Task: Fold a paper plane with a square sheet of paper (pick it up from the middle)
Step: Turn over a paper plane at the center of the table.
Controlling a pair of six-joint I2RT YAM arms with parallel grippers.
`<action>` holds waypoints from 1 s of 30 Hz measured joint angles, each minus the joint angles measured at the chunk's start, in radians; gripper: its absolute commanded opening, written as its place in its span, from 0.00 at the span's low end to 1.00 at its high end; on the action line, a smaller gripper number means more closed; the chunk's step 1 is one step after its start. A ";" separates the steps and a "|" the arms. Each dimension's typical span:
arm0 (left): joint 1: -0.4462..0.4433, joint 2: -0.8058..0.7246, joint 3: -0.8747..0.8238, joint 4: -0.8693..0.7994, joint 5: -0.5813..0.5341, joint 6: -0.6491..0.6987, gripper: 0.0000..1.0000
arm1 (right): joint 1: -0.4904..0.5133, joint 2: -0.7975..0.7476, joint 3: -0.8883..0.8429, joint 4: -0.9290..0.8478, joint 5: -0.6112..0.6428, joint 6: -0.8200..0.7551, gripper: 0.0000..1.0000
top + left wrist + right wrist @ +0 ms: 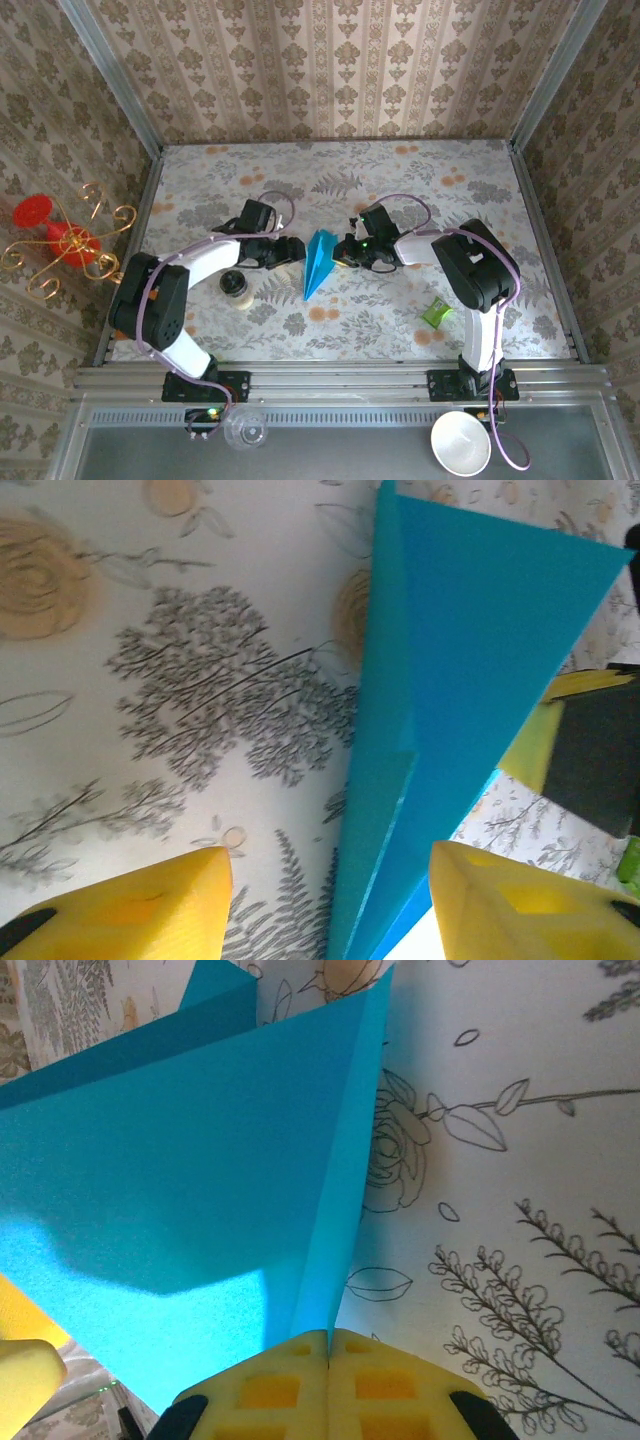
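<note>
right gripper (328,1352) has its two yellow fingers pressed flat together on the paper plane (170,1180), pinching one folded edge of the teal sheet right at the tips. left gripper (330,865) stands with its yellow fingers (150,910) spread, one on each side of the plane's long fold; whether either pad touches the paper i cannot tell. seen from above, the plane lies near the middle of the table (500,190), between the two grippers, its wide tail toward the far wall and its sharp nose pointing toward the near edge, a little to the left. one crease runs the length of its body. the arms reach inward from either side, so the grippers face each other across the paper. the table's cloth is pale with grey leaves and orange flowers. just beside the left arm, on its near side, sits a small round jar (236,286) with a dark top. near the right arm's elbow lies a crumpled green wrapper (436,313), well apart from the plane. beyond the table's left wall is a red and gold ornament (62,240). on the shelf below the arm bases stand a clear cup (245,430) and a white bowl (460,442).
</note>
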 measured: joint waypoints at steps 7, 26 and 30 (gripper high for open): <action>-0.025 0.048 0.040 0.005 0.022 0.002 0.38 | 0.000 0.000 -0.002 0.007 -0.003 -0.004 0.02; -0.016 0.104 0.074 0.023 -0.039 -0.018 0.02 | -0.038 -0.051 -0.091 0.050 0.005 0.015 0.00; -0.004 0.079 0.051 0.050 -0.057 -0.038 0.03 | -0.042 -0.062 -0.102 0.066 0.016 0.021 0.00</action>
